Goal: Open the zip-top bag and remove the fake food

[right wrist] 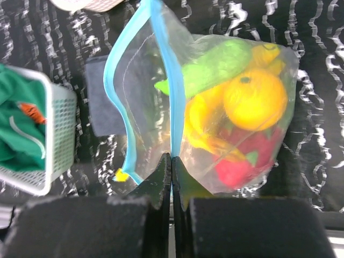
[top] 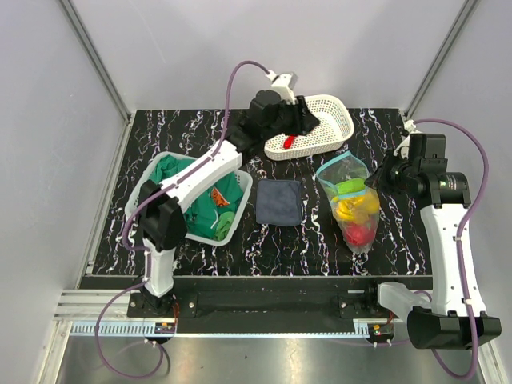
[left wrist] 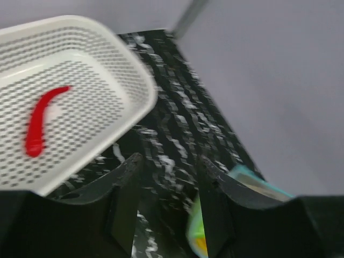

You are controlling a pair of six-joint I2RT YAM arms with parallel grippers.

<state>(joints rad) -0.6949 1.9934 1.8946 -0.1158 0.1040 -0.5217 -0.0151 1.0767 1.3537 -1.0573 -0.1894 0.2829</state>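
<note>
Your right gripper pinches the zip-top bag at its mouth; your left gripper hangs spread, red chili to its left.

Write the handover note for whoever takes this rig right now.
Left gripper: open and empty, just beside the white basket at the far side of the table.
Right gripper: shut on the blue zip strip of the bag.
Things: the bag is held up over the table's right side with its mouth open. The red chili lies in the basket.
Done: bag opened, chili taken out.
Left: the other food (green, orange, yellow and red pieces) is inside the bag and needs removing.
</note>
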